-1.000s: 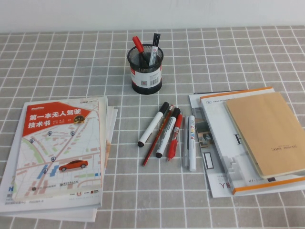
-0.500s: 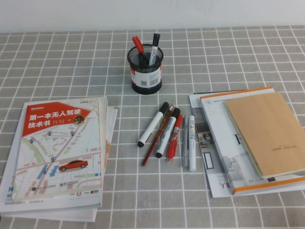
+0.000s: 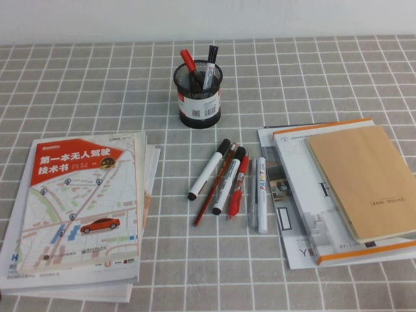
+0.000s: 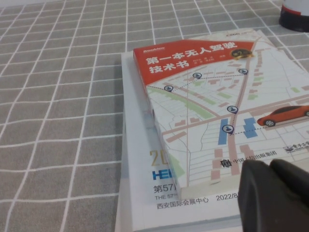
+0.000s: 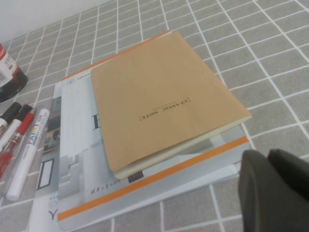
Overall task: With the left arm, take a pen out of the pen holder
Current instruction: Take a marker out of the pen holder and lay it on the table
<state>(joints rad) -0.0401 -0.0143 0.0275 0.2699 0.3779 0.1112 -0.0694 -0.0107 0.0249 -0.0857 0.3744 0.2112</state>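
The pen holder [image 3: 198,94] hides the lower ends of the pens [image 3: 188,60] standing in it, and its label print is too small to read. The map-cover book [image 3: 78,195] covers most of the papers [image 3: 153,166] beneath it, as the brown notebook [image 3: 364,182] does the booklets [image 3: 292,221]. The left pincer [image 4: 270,170] and right pincer [image 5: 267,163] show only as dark, blurred tips cut off at the edge of their wrist views.

The left tool [image 4: 271,195], dark fingers pressed together, hangs over the corner of a map-covered book [image 4: 227,106] with a red title band. The book lies on a white booklet [image 4: 140,188] on the grey tiled counter [image 4: 58,121]. A bit of the pen holder [image 4: 295,17] shows at the edge.
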